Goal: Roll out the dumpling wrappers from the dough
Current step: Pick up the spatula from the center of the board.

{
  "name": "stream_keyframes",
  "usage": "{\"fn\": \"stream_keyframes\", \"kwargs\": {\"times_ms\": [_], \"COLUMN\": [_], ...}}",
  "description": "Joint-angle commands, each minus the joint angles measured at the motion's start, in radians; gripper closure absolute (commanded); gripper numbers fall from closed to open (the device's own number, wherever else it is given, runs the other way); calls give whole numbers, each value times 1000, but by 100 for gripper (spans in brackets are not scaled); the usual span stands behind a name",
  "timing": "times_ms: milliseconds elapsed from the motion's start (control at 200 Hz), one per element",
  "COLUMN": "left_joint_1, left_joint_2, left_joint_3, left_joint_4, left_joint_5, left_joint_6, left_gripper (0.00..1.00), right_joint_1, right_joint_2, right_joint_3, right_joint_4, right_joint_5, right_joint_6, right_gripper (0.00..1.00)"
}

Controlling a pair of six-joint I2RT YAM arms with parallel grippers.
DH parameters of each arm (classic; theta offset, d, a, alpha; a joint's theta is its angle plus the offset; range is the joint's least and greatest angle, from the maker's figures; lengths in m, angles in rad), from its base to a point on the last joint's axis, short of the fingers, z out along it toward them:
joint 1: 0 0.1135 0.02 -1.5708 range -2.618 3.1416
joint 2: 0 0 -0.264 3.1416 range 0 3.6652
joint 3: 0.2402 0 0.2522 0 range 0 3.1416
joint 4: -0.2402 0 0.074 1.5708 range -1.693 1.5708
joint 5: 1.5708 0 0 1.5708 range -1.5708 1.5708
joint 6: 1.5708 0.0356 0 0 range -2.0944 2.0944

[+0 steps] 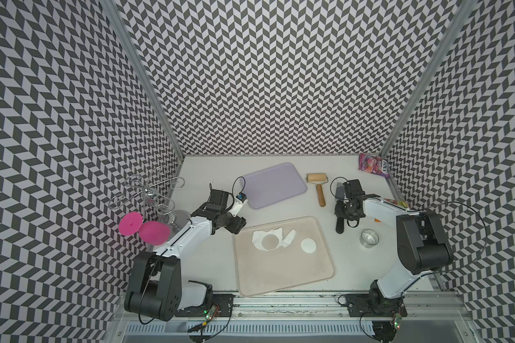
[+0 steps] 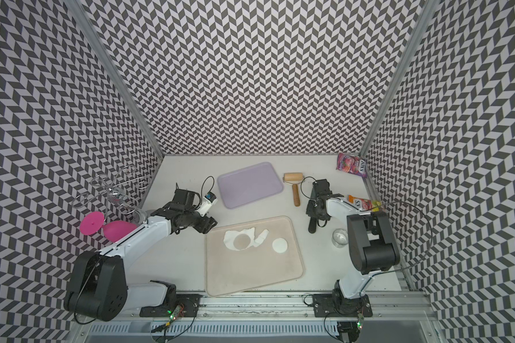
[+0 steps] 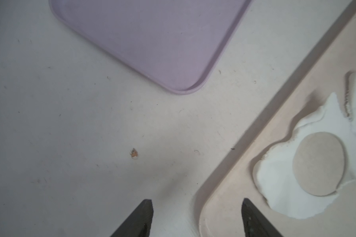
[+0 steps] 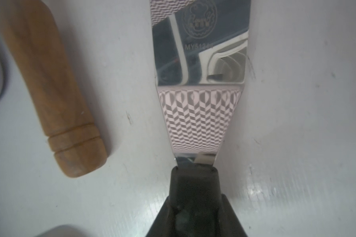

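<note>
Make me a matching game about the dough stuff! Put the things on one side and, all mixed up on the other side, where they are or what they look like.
Things:
1. dumpling wrapper
2. dough
3. wooden roller
4. spatula

Clues:
A. held by the right gripper
B. has a round hole in it
C. lies on the table beside the purple tray
D. neat round disc on the beige tray

Pairs: 1-D, 2-B, 3-C, 4-A

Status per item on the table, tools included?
dough sheet: flat on beige tray, round hole cut.
wrapper: cut out, flat on tray, apart from sheet.
roller: lying on table, untouched.
purple tray: empty.
spatula: on table, handle in right tool.
left tool: open, empty.
right tool: shut on spatula handle.
</note>
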Motion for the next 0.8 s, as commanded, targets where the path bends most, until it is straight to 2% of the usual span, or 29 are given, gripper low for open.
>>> {"fn": "stream_keyframes", "kwargs": {"times_ms": [0, 260, 576, 796], "left_joint_1": [18, 27, 28, 29], "left_joint_2": [20, 33, 22, 29], "left_joint_3": [-25, -45, -52, -49], "left_joint_4": [25, 55, 57, 52], "left_joint_5": [-18, -42, -39, -21], "left_joint_6": [1, -6, -11, -11], "left_gripper": [30, 29, 29, 29], "right_joint_1": [18, 106, 339, 548], "right_joint_2": [-130, -303, -421, -514], "right_joint_3": [7, 88, 98, 115], "right_joint_4": [11, -171, -490, -745], "right_joint_5": [2, -52, -172, -111], "right_joint_6": [-8, -26, 41, 188], "right_gripper": [100, 100, 100, 100]}}
